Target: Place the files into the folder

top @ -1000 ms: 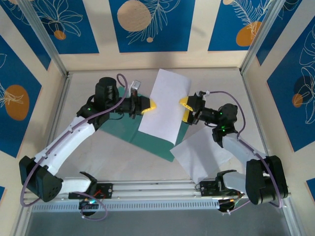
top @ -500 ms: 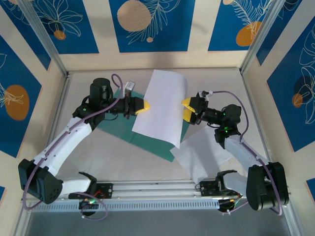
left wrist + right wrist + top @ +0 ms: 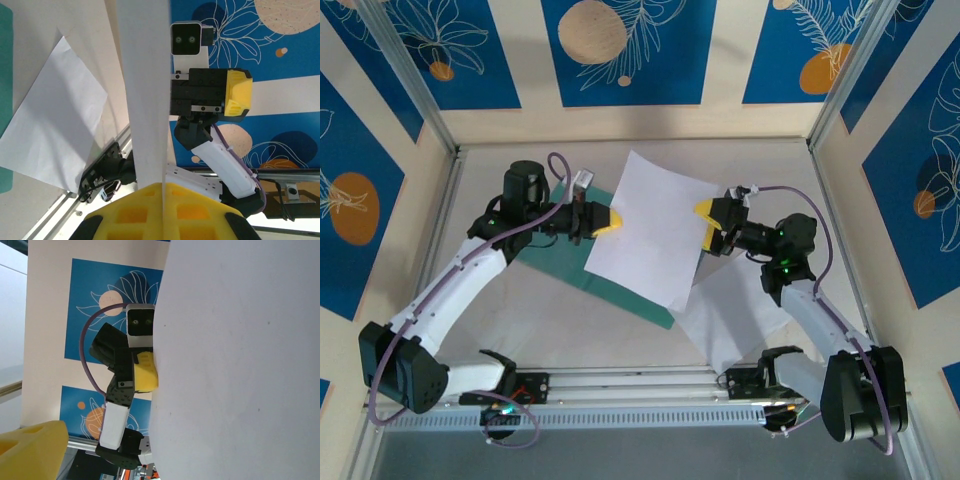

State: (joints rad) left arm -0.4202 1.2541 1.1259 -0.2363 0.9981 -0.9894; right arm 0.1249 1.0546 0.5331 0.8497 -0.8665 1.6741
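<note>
The step in hand is judged to be the laying of the first of the files onto the folder. One white sheet point(image 3: 655, 235) is held above the middle of the table point(image 3: 570, 335), over the right leaf of the folder point(image 3: 552, 262), which lies flat left of the table's centre. The sheet's left edge is clamped in the left gripper point(image 3: 612, 222), and in the left wrist view the paper is seen edge-on between its closed jaws. The right gripper point(image 3: 706, 226) is set at the sheet's right edge with its jaws spread wide, and nothing is pinched by it. The second sheet point(image 3: 735, 305) lies flat toward the near right corner. Both arms are reached forward and bent inward, so that the grippers face each other across the sheet. Next, it is judged, the sheet must be lowered and squared to the leaf before it is released, since thin paper is likely to sag or slide.
</note>
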